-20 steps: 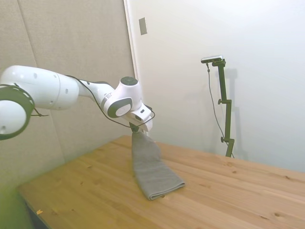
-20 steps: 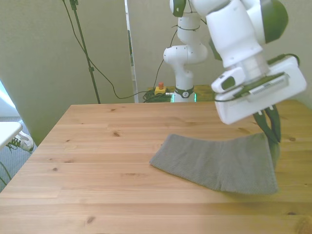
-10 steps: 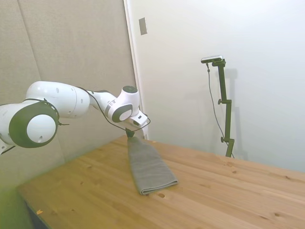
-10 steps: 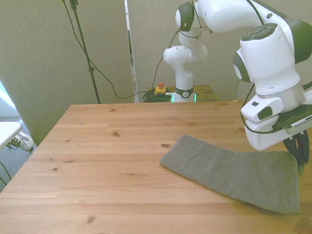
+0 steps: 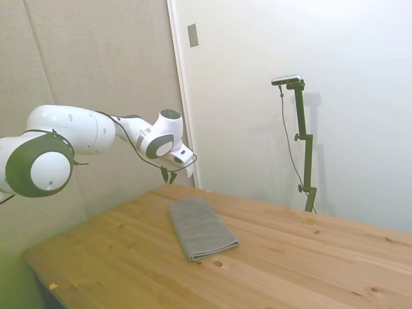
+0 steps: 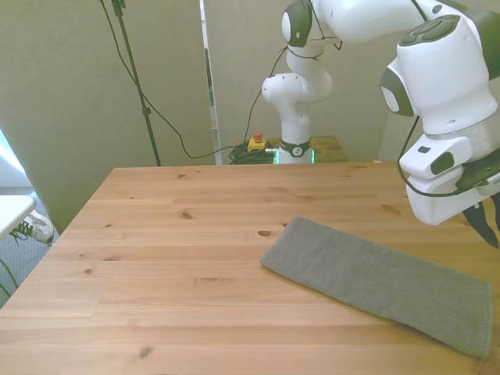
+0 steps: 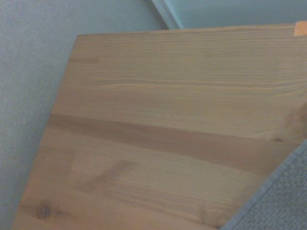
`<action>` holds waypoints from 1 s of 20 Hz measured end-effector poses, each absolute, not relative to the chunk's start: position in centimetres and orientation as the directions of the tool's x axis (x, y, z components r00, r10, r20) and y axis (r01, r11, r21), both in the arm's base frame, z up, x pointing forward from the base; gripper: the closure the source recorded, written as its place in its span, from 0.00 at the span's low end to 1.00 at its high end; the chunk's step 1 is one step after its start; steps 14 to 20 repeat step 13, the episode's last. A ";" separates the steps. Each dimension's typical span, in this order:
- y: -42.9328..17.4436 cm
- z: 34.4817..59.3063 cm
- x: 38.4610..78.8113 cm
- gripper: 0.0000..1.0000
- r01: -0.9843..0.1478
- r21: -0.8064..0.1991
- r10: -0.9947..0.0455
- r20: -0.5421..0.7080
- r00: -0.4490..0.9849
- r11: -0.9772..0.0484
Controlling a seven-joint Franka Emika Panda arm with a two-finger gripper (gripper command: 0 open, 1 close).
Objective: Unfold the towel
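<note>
The towel [image 5: 201,226] lies flat on the wooden table [image 5: 302,270] as a long grey-olive strip. In the front view the towel [image 6: 383,285] runs from the table's middle to the front view's right edge. A corner of the towel [image 7: 283,201] shows in the wrist view. My gripper [image 5: 170,175] hangs a short way above the towel's far end, open, with nothing in it. At the front view's right edge, the gripper [image 6: 486,226] is partly cut off by the picture's border.
The wrist view shows a table corner [image 7: 76,38] with grey wall panel [image 7: 29,72] beyond it. A red and yellow button box [image 6: 257,142] sits behind the table's far edge. Bare wood [image 6: 156,234] fills the table's left half in the front view.
The gripper let go of the towel's end and moved sideways. The towel, which hung sloping from the fingers, has dropped and now lies flat.
</note>
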State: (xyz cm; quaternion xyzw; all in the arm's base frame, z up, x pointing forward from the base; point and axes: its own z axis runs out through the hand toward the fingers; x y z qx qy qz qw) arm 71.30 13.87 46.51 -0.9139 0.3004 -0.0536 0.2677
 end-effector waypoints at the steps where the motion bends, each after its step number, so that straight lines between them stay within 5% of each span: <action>1: 13.8 46.8 71.0 0.00 -0.521 -0.518 -0.574 -0.068 0.816 -0.679; 6: 10.7 47.4 67.5 0.00 -0.628 -0.356 -0.664 -0.025 0.747 -0.693; 13: 7.9 47.3 57.1 0.00 -0.739 -0.030 -0.736 0.121 0.666 -0.673; 20: 7.9 47.3 57.1 0.00 -0.739 -0.030 -0.736 0.121 0.666 -0.673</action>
